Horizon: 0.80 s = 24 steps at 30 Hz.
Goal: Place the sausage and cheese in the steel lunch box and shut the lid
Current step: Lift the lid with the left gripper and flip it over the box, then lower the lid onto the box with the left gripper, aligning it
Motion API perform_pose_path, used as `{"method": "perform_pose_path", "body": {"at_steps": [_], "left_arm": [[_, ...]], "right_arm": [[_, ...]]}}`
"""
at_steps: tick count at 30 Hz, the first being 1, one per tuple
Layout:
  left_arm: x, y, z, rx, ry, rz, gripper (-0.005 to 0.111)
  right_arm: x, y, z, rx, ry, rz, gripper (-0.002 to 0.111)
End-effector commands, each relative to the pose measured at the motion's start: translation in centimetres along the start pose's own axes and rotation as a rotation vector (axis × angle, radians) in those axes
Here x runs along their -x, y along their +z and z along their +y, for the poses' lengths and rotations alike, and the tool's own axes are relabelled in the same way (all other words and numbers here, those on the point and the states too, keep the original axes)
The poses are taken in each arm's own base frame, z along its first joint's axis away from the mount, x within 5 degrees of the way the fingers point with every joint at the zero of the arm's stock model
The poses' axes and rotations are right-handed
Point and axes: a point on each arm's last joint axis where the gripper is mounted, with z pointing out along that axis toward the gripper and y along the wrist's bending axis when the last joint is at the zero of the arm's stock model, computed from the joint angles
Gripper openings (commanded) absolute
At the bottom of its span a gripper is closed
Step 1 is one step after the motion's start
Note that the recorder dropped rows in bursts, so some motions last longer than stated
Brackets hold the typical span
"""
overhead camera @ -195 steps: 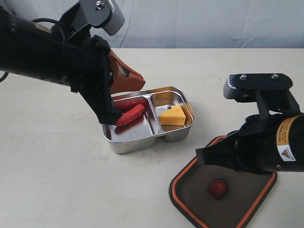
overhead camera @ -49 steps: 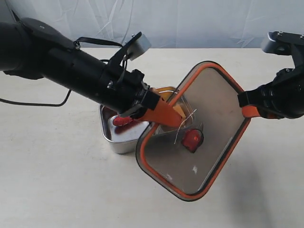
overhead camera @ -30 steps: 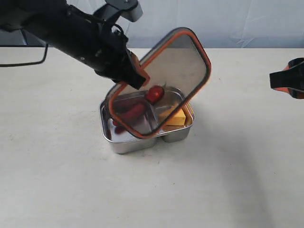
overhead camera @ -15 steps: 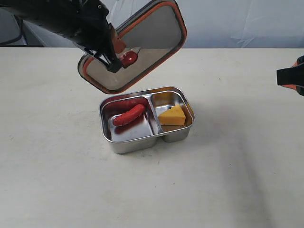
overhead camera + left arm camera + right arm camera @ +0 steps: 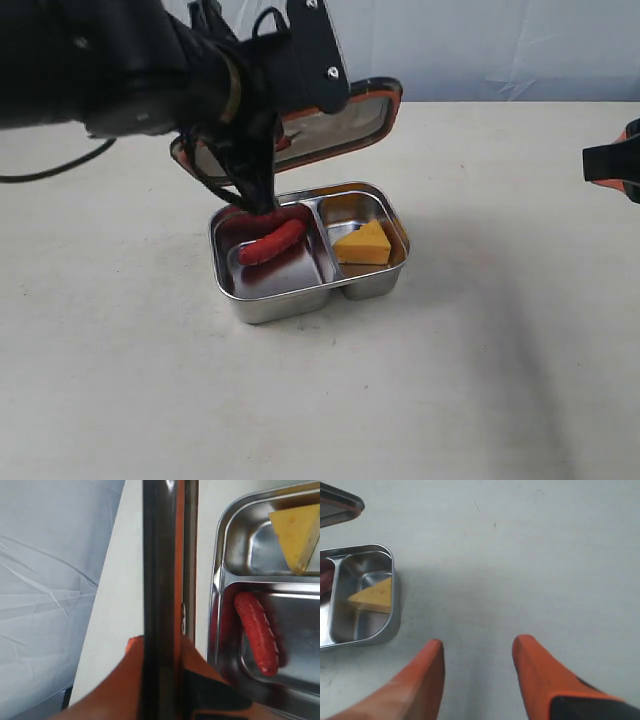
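Around: pale surface (image 5: 480, 380) otherwise bare, wrinkled white-blue sheet (image 5: 500, 50) hung behind it. Bulky black left arm (image 5: 120, 65) is seen over the back-left of the scene; most of the lid and the back-left rim of the box are blocked by it in the exterior view.

Lid (image 5: 345, 125): off the box, held in the air above and just behind the box's left compartment, tilted steeply. Seen edge-on in the left wrist view. Dark smoky panel, orange rim. It is clamped between the fingers of the left gripper (image 5: 161, 642).

Box (image 5: 300, 300): shiny steel, rounded corners, two compartments, sat flat on the surface, uncovered.

Sausage (image 5: 272, 242): in the left compartment, lying flat, glossy red, slightly curved. Long axis runs diagonally, near-left to far-right in the exterior view.

Cheese (image 5: 363, 245): in the right compartment, yellow wedge, thin tip pointed toward the divider. Holes can't be made out.

Right gripper (image 5: 477, 650): fingers spread apart, nothing between them, parked well to the right of the box. Only its edge is caught at the right border of the exterior view.
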Motion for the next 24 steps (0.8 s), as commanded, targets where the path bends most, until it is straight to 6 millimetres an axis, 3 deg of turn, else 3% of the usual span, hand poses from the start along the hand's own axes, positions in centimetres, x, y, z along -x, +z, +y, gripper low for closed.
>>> {"method": "perform_pose_path", "body": {"at_steps": [1,2,16,24], "left_arm": [[0.8,0.7,-2.3,0.043,0.073,0.028,0.000],[1.2,0.8,-3.5,0.060,0.111,0.039,0.000],[1.9,3.2,-9.2,0.149,0.240,0.230,0.000],[2.5,3.4,-13.0,0.077,0.248,0.252,0.000]], "right_arm": [[0.0,-0.2,-0.1,-0.007,-0.004,-0.003,0.045],[0.0,-0.2,-0.1,-0.007,-0.004,-0.003,0.045],[0.0,-1.4,0.1,0.000,0.000,-0.042,0.045],[0.0,-1.8,0.1,0.000,-0.001,-0.054,0.045]]}}
